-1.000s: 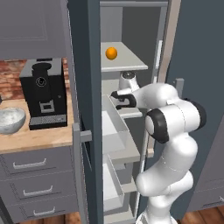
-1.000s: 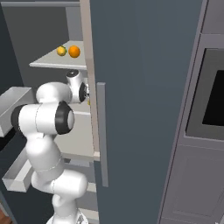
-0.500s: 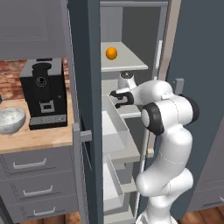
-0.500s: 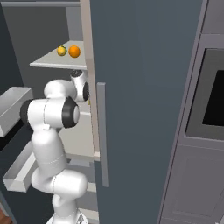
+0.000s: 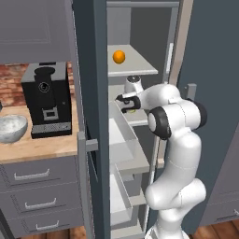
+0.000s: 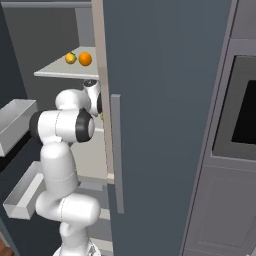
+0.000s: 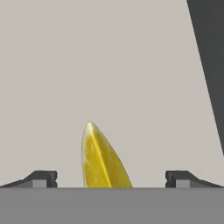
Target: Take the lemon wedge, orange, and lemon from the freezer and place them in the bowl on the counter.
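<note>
In the hand view we see the lemon wedge point(image 7: 101, 159) somewhat left of centre between the two fingertips point(image 7: 41, 178), its pointed tip aimed away from the hand and its long axis slanting to the left of the approach line, so the gripper point(image 7: 111, 180) is not yet squarely lined up on it. The jaws stand wide apart, one tip well left and one well right of the wedge, neither touching it; nothing is held. We judge the next move needs a little lining up and a short push forward, then a close across the wedge's thin width. The wedge lies on the light grey shelf point(image 7: 109, 65) of the freezer point(image 5: 93, 70), the middle one, below the shelf that carries the orange point(image 5: 119, 56) and the lemon point(image 6: 70, 58), which sit just beside each other, lemon to the left in the right base view. In the left base view the arm is folded, elbow high and near, forearm reaching left and far into the open freezer, hand roughly level at the middle shelf. The bowl point(image 5: 11, 127) waits on the counter point(image 5: 42, 145) well to the left, beside the coffee machine point(image 5: 46, 100).
</note>
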